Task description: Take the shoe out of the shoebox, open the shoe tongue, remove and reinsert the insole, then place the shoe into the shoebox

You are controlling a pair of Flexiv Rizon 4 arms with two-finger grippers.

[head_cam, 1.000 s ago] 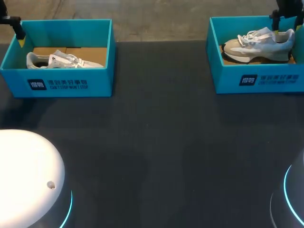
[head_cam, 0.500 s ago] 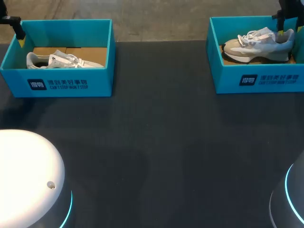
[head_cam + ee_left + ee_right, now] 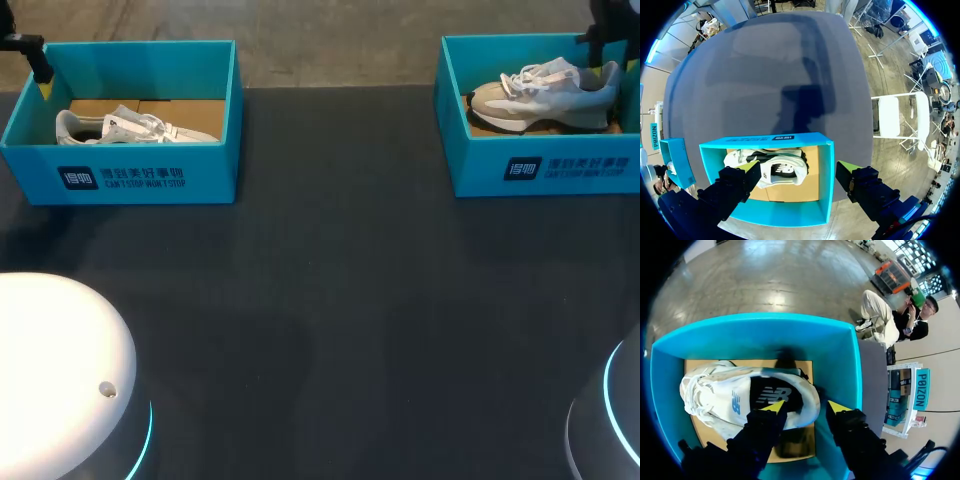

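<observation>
Right tool [image 3: 806,407] open, fingers just above the heel of the shoe [image 3: 735,395], which lies inside the right shoebox [image 3: 765,335], heel near a side wall. Left tool [image 3: 800,170] spread wide over the left shoebox [image 3: 825,180] rim. Broad stretch of table [image 3: 330,300] between boxes.

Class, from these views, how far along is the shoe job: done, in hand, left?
Done: nothing shows; the right shoe lies in the right shoebox, the left shoe in the left shoebox. In hand: the right gripper hovers open over the right shoe's heel; the left gripper hangs open over the left shoebox. Left: seemingly everything.
</observation>
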